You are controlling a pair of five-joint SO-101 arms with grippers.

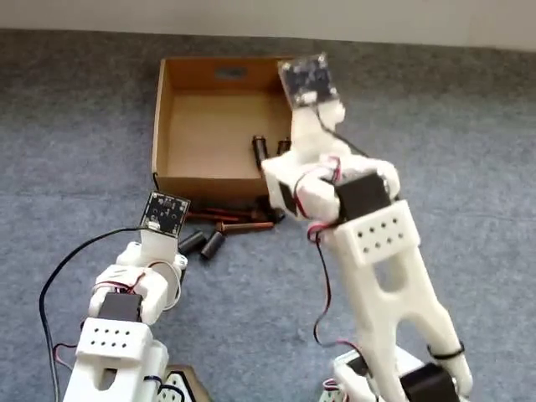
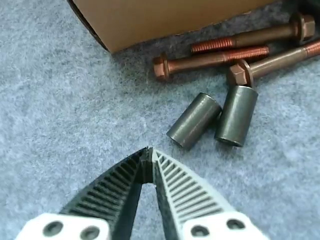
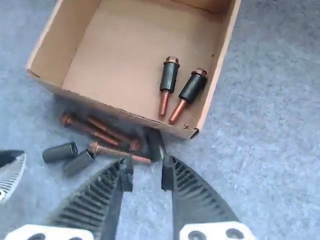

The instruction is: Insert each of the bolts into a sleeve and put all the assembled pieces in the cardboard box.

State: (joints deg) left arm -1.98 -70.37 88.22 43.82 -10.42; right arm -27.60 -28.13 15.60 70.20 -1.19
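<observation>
While left hand (image 2: 149, 150) sits clenched, two sleeves (image 2: 194, 120) just beyond it, right hand (image 3: 147, 172) released.

My table (image 1: 469, 167) has grey felt-like cover all over. Cardboard box (image 1: 201, 186) sits flat on it. Just outside the box's near wall: three copper bolts (image 2: 200, 61), lying flat, roughly parallel to that wall and bunched together. A bit further out from the box than the bolts: two dark sleeves (image 2: 194, 120) on their sides, next to each other, one up against a bolt head. By the box's near corner there's a dark piece (image 3: 153, 144), possibly a third sleeve, can't tell from my right wrist view.
</observation>
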